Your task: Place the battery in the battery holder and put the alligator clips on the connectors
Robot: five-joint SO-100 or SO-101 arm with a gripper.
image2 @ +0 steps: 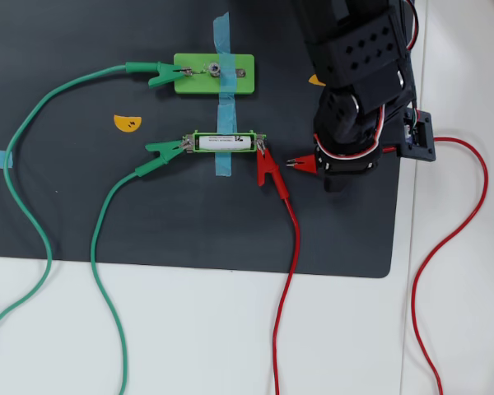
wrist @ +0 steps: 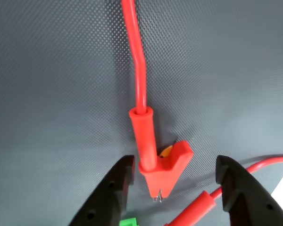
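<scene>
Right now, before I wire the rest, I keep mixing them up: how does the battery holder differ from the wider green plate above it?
In the overhead view, the battery holder is narrow and bright green; the plate is wider and paler. The holder carries the white battery; the plate none. The holder has a green clip and a red clip on its ends; the plate only a green one. Both are crossed by blue tape.
</scene>
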